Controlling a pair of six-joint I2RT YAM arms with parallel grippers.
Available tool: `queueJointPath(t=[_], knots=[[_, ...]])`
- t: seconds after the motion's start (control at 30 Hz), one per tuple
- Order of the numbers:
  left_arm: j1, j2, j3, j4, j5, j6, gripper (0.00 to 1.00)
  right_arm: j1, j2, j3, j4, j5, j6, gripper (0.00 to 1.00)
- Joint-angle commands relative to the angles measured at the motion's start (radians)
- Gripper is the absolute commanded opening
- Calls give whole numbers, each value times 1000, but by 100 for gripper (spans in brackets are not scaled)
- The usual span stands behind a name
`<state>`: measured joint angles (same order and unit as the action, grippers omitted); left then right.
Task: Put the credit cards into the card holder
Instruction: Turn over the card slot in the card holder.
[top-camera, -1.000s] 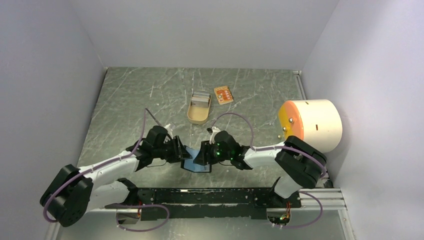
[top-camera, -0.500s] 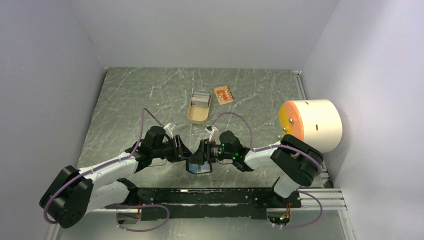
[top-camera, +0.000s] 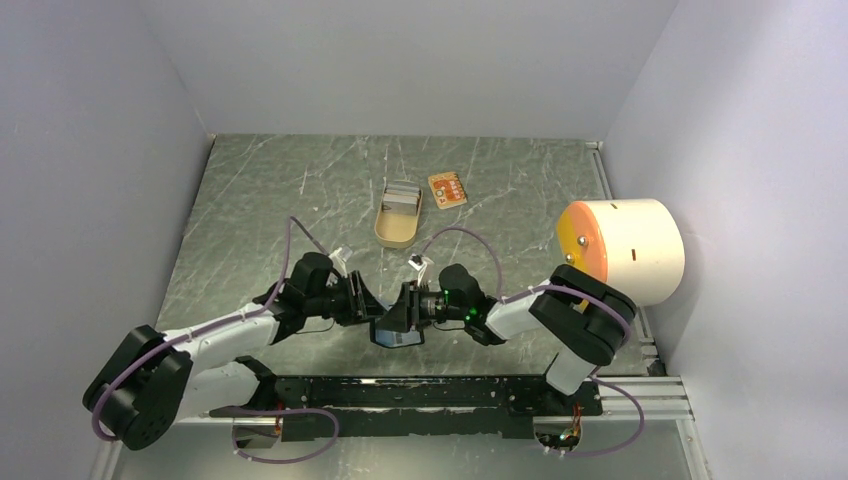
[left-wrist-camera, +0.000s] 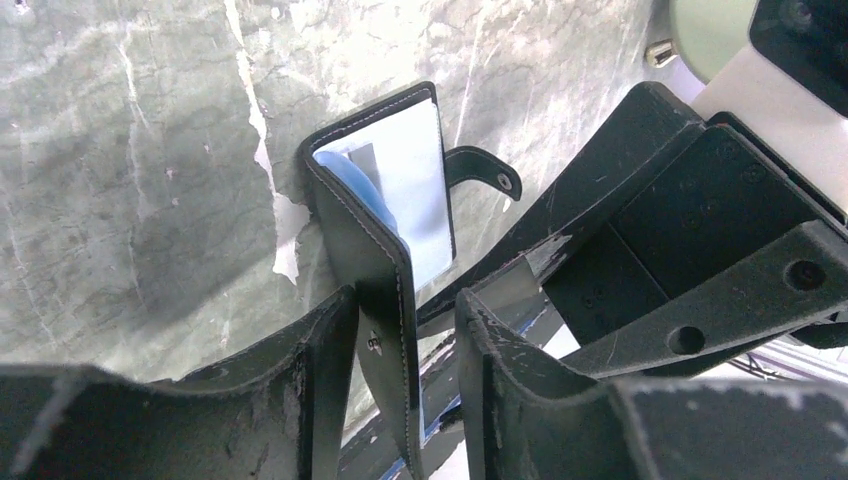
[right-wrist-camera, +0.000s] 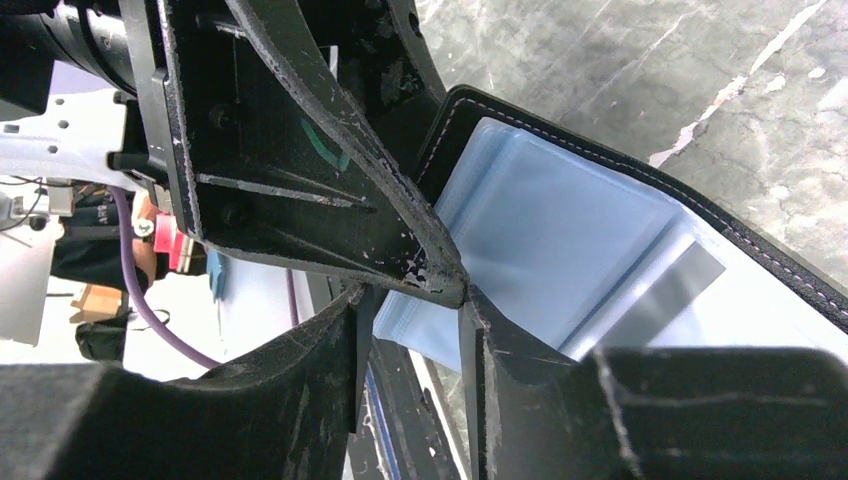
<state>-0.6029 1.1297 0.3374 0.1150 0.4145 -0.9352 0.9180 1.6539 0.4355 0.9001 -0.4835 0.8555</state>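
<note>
We are straddling the card holder (left-wrist-camera: 380, 250), left end effector (left-wrist-camera: 405, 300) spread, right end effector (right-wrist-camera: 412, 300) indeterminate, credit cards (top-camera: 447, 189) lying well beyond.

We are seeing a tan-gold oblong metal tin (top-camera: 399, 215) lying on the grey marbled tabletop (top-camera: 260, 200), a cream cylinder with an orange face (top-camera: 625, 250) sitting at its right edge

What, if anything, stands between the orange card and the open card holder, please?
Nothing lies on the table directly between the orange card and the card holder; the tan tin sits just left of that line. The left gripper and right gripper crowd the holder's open side.
</note>
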Motion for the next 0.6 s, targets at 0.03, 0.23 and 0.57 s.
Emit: queueJointPath(t=[0.03,0.23,0.57], knots=[[7,24,58,-85,-52,70,40,-4,-55,22,-115,19,-68,42],[7,49,85,-143,-79,116,24,-3,-182,62,-368,108,-152,45],[8,74,108,-169,-83,149,36,-69,-289,383,-871,434,-501,58]])
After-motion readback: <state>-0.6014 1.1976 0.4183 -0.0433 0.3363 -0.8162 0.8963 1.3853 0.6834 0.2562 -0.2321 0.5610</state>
